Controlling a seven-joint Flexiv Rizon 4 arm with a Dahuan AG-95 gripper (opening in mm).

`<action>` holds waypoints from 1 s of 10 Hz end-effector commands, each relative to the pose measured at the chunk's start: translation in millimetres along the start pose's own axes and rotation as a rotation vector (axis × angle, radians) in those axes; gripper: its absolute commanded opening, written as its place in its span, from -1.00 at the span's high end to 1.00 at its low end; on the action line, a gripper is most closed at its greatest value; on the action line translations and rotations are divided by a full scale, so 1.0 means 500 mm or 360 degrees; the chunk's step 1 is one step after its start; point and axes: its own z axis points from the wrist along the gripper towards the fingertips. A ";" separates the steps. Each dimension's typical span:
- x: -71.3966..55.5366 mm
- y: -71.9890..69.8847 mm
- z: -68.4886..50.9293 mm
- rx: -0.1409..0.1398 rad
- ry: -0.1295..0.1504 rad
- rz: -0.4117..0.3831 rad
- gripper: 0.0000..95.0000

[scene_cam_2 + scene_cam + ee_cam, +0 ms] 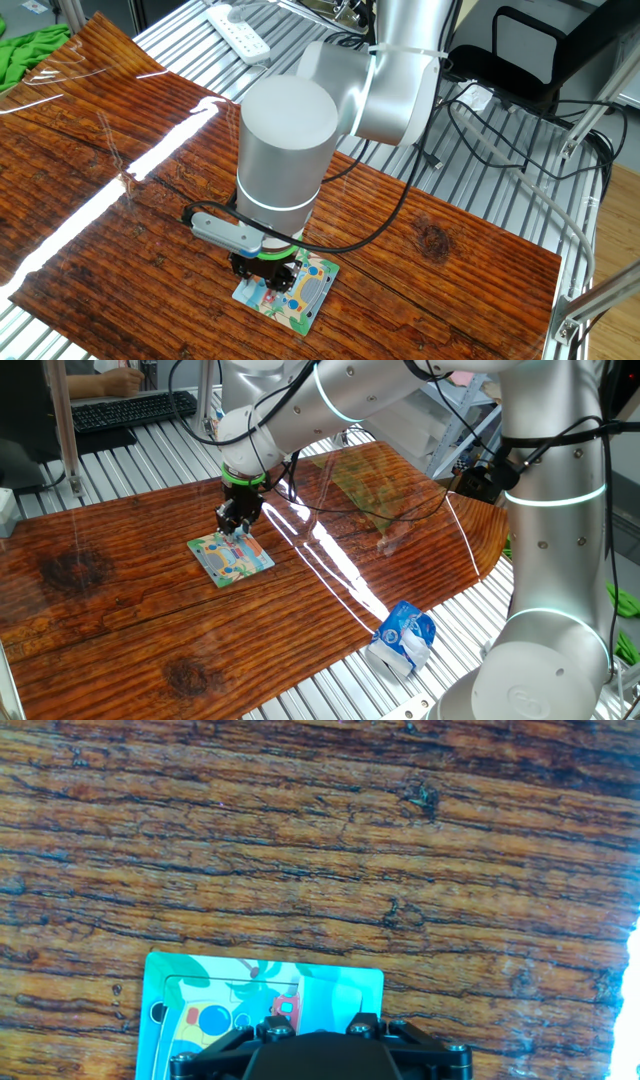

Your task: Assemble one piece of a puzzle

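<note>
The gripper (238, 530) points straight down onto the far corner of the puzzle (228, 561), a flat square board with a teal border and bright cartoon picture lying on the glossy, dark-grained wooden table (120, 610), and its jaws are parted.

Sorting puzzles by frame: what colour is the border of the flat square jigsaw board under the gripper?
Teal on the flat square jigsaw board, clearest in the hand view.

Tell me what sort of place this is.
Probably a robotics lab: a robot arm works over a wooden table on a metal-slatted bench, with a keyboard and power strip nearby.
</note>
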 end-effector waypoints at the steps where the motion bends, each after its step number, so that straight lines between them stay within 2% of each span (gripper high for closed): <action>1: 0.000 0.000 0.000 0.0000 0.0000 0.0005 -0.20; 6: 0.000 0.003 -0.002 0.0003 0.0024 0.0002 -0.20; 7: 0.001 0.004 -0.002 0.0003 0.0033 0.0000 0.20; 8: 0.002 0.006 -0.001 0.0001 0.0034 0.0003 0.20; 9: 0.003 0.010 -0.002 0.0001 0.0036 0.0006 0.60; 10: 0.003 0.011 -0.003 0.0000 0.0036 0.0012 0.60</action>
